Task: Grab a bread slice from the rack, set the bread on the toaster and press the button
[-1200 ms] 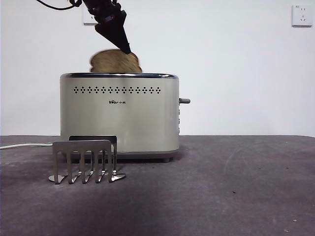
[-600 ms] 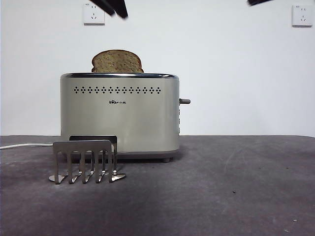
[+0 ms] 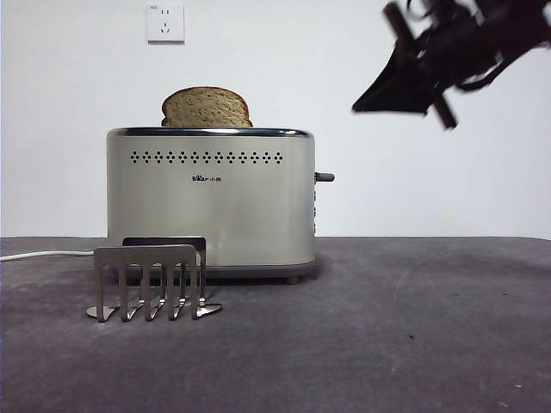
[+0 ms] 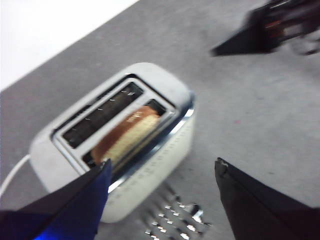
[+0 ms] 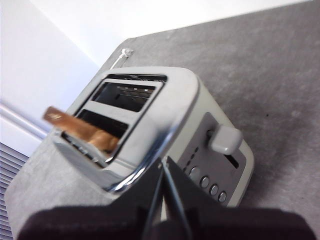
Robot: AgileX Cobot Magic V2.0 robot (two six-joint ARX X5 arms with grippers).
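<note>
Slice of bread (image 3: pixel 207 107) sat in toaster (image 3: pixel 210 202) slot; rack (image 3: pixel 151 281) empty. Lever unpressed. Right gripper (image 3: pixel 366 105) above toaster lever side, fingers clenched; left gripper (image 4: pixel 162 172) above toaster, fingers released.

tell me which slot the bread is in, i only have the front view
Observer: The slice of bread stands in the toaster slot nearer the rack; the other slot is empty.
Operator: whose gripper is that top right
Observer: The right gripper, jaws shut, pointing at the toaster's end where the lever is.
Operator: and the left one
Observer: The left gripper hangs open above the toaster, out of your view.
</note>
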